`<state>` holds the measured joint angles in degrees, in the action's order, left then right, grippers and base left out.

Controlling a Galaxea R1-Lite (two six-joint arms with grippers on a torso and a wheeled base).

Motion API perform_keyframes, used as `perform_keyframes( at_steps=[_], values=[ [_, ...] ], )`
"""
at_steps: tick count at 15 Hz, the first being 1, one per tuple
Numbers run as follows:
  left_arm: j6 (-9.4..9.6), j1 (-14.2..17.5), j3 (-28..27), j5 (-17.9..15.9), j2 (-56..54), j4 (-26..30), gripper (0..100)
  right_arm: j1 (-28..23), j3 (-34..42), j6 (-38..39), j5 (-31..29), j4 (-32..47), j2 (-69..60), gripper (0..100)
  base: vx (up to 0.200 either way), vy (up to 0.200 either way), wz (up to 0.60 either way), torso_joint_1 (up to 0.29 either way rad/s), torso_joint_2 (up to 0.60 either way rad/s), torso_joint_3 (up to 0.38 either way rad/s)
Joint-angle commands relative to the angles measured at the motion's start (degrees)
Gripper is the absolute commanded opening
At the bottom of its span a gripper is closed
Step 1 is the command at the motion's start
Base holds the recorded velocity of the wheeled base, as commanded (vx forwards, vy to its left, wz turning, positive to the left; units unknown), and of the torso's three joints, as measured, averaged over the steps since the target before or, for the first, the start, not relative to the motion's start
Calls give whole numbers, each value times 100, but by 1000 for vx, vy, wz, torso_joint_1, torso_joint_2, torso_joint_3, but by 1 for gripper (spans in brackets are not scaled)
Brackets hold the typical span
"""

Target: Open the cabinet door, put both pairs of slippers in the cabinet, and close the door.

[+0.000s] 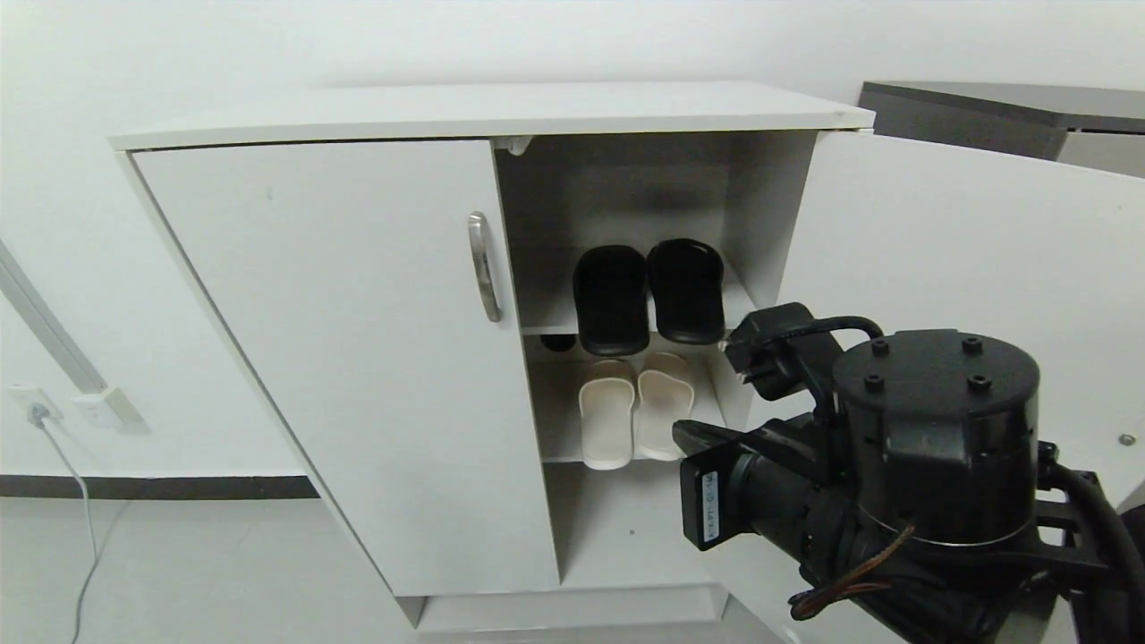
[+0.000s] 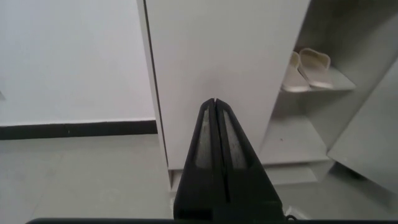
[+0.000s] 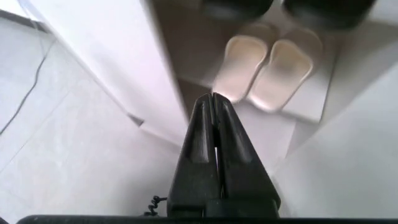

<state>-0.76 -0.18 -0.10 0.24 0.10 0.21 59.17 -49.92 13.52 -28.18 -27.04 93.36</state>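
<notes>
On the far left of the wall there's a socket point(image 1: 36, 407) with a thin cable point(image 1: 85, 528) dropping to the floor. Next over is the white cabinet point(image 1: 492, 112). Its left door point(image 1: 340, 358) is closed, and its metal handle point(image 1: 483, 266) runs upright along the inner edge.

The left gripper point(image 2: 214, 102) sits low in front of that closed door. Its fingers are pressed flat together with nothing between them.

The right half of the cabinet is wide open, and both pairs are already inside. The black slippers point(image 1: 611, 300) are side by side on the upper shelf, with their near ends sticking a bit over the front edge. The white slippers point(image 1: 608, 420) are side by side on the shelf right below and poke over the edge the same way. The bottom compartment is just bare board.

The right gripper point(image 3: 213, 96) hangs just outside the opening, near the white pair. Its fingers are closed tight against each other and it's holding nothing.

The right door point(image 1: 939, 241) is swung all the way out toward the near right. The right arm point(image 1: 930, 429) is in front of it, close to the open compartment. A grey unit point(image 1: 1002, 116) stands against the wall at the far right.
</notes>
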Motion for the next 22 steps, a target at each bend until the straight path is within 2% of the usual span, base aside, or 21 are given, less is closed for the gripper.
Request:
perform_keyframes(
  at_steps=[1,3,5,11,16,22],
  values=[
    [-4,1,1,2,8,-3,0,-64,114,-7,129,-47,78,0,-200,0,0,2,2,2],
    [-4,1,1,2,8,-3,0,-134,158,-7,384,-56,78,0,-200,0,0,2,2,2],
    [-4,1,1,2,8,-3,0,-152,193,-7,393,-56,86,0,-200,0,0,5,2,0],
    [-21,1,1,20,8,-3,0,-257,255,-7,498,-65,288,0,0,0,0,0,0,0],
    [5,1,10,20,8,-12,0,-257,474,-60,489,-539,473,0,0,0,0,0,0,0],
    [5,1,10,20,8,-3,0,-169,685,-183,481,-680,631,0,0,0,0,0,0,0]
  ],
)
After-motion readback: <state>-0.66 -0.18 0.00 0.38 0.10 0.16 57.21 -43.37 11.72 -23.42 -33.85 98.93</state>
